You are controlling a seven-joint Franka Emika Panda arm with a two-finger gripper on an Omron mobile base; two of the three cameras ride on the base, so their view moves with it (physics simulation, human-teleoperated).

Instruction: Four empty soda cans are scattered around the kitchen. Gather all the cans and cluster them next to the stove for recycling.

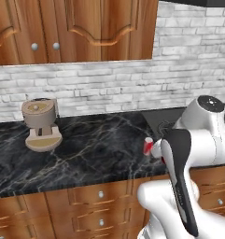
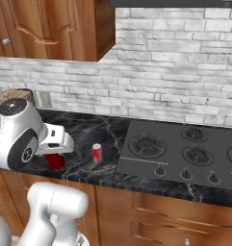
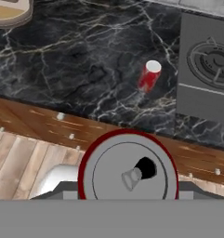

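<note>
My gripper (image 2: 55, 154) is shut on a red soda can (image 2: 55, 161). In the hand view that soda can's (image 3: 128, 173) silvery top with its opening sits close up between the fingers. It hangs over the counter's front edge, left of the stove (image 2: 185, 153). A second red soda can (image 2: 96, 153) stands upright on the black marble counter, a short way left of the cooktop's edge. That standing can (image 3: 149, 75) lies ahead of the hand, and in the left base view the can (image 1: 147, 145) peeks out just left of the arm.
A beige round coffee machine (image 1: 40, 123) stands at the counter's back left. Brown wall cabinets (image 1: 72, 28) hang above it, and drawers (image 1: 101, 193) run below the counter. The stove's knobs (image 2: 186, 174) line its front edge. Wood plank floor (image 3: 20, 162) lies below the hand.
</note>
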